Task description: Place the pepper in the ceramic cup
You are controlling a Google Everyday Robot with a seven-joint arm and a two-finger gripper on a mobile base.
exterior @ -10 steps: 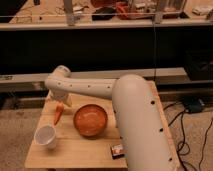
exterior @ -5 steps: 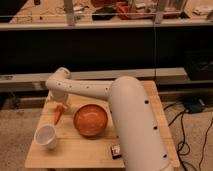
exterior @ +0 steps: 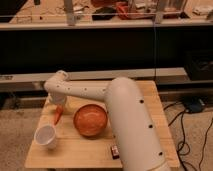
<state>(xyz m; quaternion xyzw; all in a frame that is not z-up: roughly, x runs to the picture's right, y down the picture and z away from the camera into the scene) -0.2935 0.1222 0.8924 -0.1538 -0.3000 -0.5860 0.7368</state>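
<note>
The pepper (exterior: 58, 116) is small, slim and orange-red. It lies on the left part of the wooden table (exterior: 75, 150), pointed end toward the front. The white ceramic cup (exterior: 45, 135) stands upright just in front of it, near the front left corner. My gripper (exterior: 58, 102) hangs at the end of the white arm, directly above the pepper's back end and close to it. I cannot tell whether it touches the pepper. The cup's inside looks empty.
A large round orange bowl (exterior: 90, 120) sits mid-table, right of the pepper and cup. A small dark object (exterior: 115, 150) lies near the front edge. My thick white arm (exterior: 132, 125) covers the table's right half. A grey ledge (exterior: 165, 75) and dark shelving stand behind.
The big arm segment has shifted slightly to the left. The gripper has moved lower. The pepper, cup and bowl stay where they were.
</note>
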